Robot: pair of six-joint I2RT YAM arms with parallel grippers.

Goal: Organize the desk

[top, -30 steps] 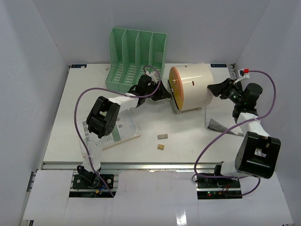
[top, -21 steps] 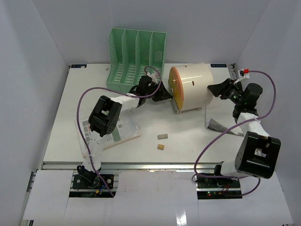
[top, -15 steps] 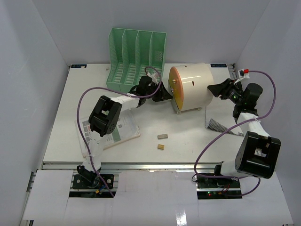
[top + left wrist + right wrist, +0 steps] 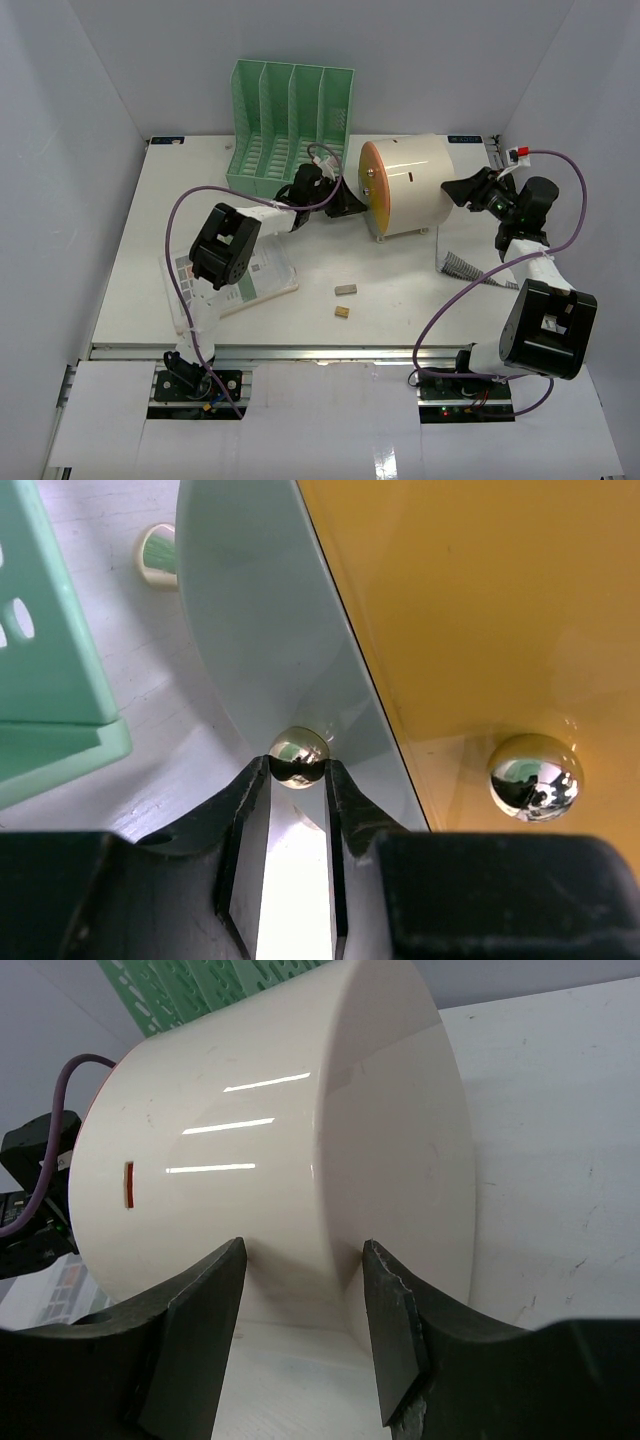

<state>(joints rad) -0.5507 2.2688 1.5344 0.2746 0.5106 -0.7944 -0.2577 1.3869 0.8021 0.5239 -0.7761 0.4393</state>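
The desk (image 4: 150,220) is a white tabletop. A cream cylindrical drawer box (image 4: 415,180) with an orange front lies on its side at the back middle. My left gripper (image 4: 349,203) is at that front. In the left wrist view it (image 4: 298,768) is shut on a small chrome knob (image 4: 298,750), beside a second knob (image 4: 535,775) on the orange face (image 4: 480,600). My right gripper (image 4: 455,190) is open at the box's rear. In the right wrist view its jaws (image 4: 305,1265) stand either side of the cream wall (image 4: 250,1140), empty.
A green slotted file rack (image 4: 290,120) stands at the back, just left of the box, also in the left wrist view (image 4: 50,630). A printed booklet (image 4: 255,275) lies front left. Two small blocks (image 4: 346,289) (image 4: 342,312) lie front centre. A grey ridged piece (image 4: 462,266) lies right.
The left arm has shifted only very slightly before gripping the knob. The box and the right arm look unmoved.
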